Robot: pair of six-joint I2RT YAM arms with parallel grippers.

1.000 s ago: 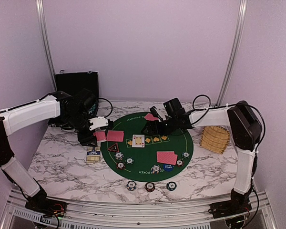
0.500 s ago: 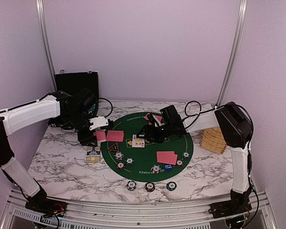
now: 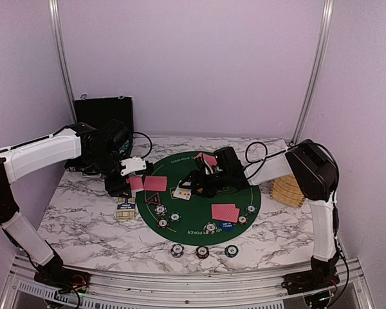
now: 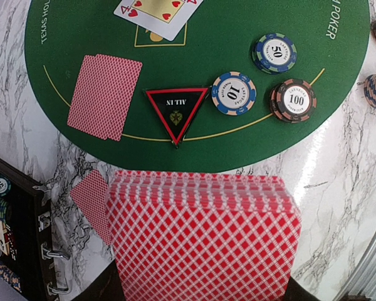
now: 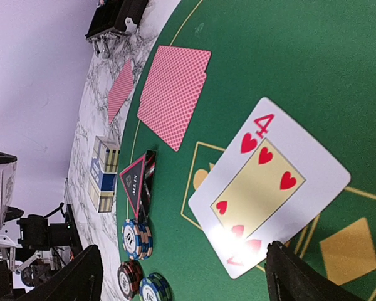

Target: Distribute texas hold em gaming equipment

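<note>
My left gripper (image 3: 132,182) is shut on a deck of red-backed cards (image 4: 203,235), held above the marble at the round green mat's (image 3: 199,206) left edge. My right gripper (image 3: 193,185) is open, low over a face-up four of hearts (image 5: 269,188); one finger (image 5: 294,276) is at the card's corner. Face-down card pairs lie on the mat at the left (image 3: 156,183), right (image 3: 225,212) and back (image 3: 206,158). The red-rimmed black triangle (image 4: 175,108) stands beside three chips (image 4: 234,93). More chips (image 3: 242,219) and a blue button (image 3: 226,225) sit by the right pair.
Three chip stacks (image 3: 202,251) sit on the marble in front of the mat. A blue card box (image 3: 126,208) lies left of the mat. The black hinged case (image 3: 104,112) stands at the back left. A tan slatted wooden object (image 3: 289,187) lies right of the mat.
My right gripper has moved left and down over the face-up card, and the card has shifted slightly left. The left arm has not moved.
</note>
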